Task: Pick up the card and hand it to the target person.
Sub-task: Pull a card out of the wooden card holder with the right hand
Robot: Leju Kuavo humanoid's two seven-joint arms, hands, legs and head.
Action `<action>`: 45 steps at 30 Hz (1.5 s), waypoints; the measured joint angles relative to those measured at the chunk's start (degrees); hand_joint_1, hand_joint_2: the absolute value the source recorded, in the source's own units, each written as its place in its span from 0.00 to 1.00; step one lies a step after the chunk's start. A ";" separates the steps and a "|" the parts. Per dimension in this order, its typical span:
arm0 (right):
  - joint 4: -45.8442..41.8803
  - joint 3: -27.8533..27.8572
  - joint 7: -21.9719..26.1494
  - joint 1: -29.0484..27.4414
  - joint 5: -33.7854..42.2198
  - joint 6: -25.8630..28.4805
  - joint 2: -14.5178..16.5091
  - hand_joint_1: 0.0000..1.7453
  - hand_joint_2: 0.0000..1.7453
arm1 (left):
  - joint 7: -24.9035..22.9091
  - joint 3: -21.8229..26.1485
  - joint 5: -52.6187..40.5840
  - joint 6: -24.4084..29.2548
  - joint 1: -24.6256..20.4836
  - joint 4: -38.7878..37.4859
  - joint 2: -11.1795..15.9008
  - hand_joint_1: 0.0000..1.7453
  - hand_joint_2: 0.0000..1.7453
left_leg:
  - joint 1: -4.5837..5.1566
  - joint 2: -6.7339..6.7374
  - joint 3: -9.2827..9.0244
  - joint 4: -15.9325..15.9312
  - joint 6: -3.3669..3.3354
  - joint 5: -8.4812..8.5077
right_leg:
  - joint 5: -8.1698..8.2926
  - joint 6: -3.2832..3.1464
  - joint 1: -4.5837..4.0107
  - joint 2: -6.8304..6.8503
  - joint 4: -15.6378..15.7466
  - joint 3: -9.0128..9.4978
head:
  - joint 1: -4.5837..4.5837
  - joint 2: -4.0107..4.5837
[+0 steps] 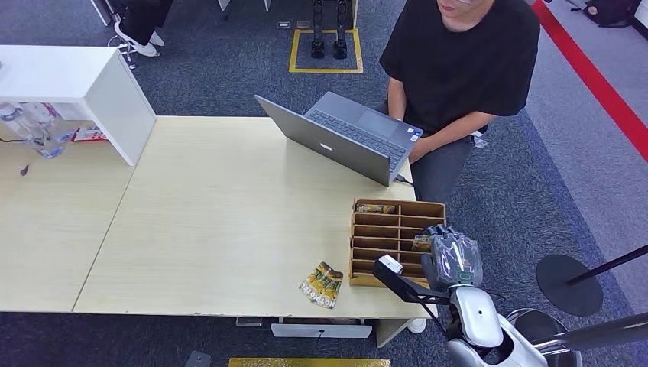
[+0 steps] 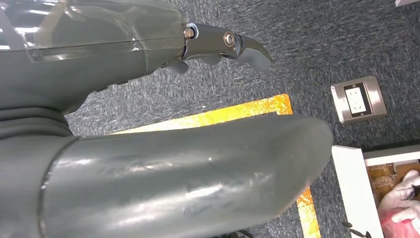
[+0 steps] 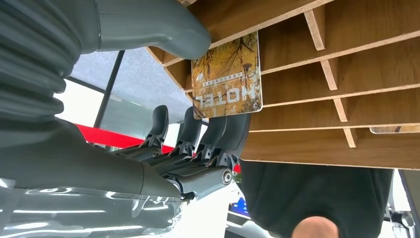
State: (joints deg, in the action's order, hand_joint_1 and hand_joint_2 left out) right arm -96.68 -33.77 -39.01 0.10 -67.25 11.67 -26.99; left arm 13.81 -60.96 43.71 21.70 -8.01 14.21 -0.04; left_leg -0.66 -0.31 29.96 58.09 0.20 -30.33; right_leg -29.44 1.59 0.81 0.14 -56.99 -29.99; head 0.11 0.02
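Right hand (image 1: 451,258) pinching; left hand (image 2: 148,99) slack

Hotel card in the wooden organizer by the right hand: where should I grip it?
Pinch the hotel card at its exposed end, thumb on one face and fingers on the other. It sticks out of a slot in the wooden organizer, so approach from the open side.
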 joint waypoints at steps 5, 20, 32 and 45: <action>0.23 -0.02 0.00 0.03 0.00 0.22 0.00 0.61 1.00 | 0.00 0.00 -0.07 -0.02 0.00 0.00 0.00 0.00 0.00 | 0.00 0.00 0.00 0.00 0.00 0.00 | 0.00 0.00 0.00 0.00 0.00 0.00 | 0.00 0.00; 0.78 -0.05 0.39 0.44 0.03 1.21 0.01 0.73 1.00 | -0.08 0.00 -0.34 -0.08 -0.01 0.00 -0.21 0.00 0.00 | 0.00 0.00 0.00 0.00 0.00 0.00 | 0.00 0.00 0.00 0.00 0.00 0.00 | -0.01 0.00; 1.23 -0.50 0.80 0.90 0.65 2.32 0.02 0.78 1.00 | -0.09 0.00 -0.42 -0.07 -0.02 0.00 -0.35 0.00 0.00 | 0.00 0.00 -0.02 0.00 0.00 0.00 | 0.00 0.00 0.00 -0.01 0.00 0.00 | 0.00 0.00; 0.60 -0.32 0.33 0.86 -1.95 3.41 -0.13 0.77 1.00 | -0.07 0.00 -0.48 -0.07 0.00 0.00 -0.35 0.00 0.00 | 0.00 0.00 -0.01 0.01 0.00 0.00 | 0.00 0.00 0.00 -0.01 0.00 0.00 | -0.01 0.00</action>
State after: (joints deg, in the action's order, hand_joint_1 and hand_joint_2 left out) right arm -96.08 -34.09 -38.69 0.96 -69.20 15.08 -27.12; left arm 13.74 -60.96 43.23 21.64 -8.00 14.21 -0.39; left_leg -0.66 -0.31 29.95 58.09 0.20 -30.33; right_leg -29.44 1.59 0.81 0.13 -56.99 -29.99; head 0.10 0.02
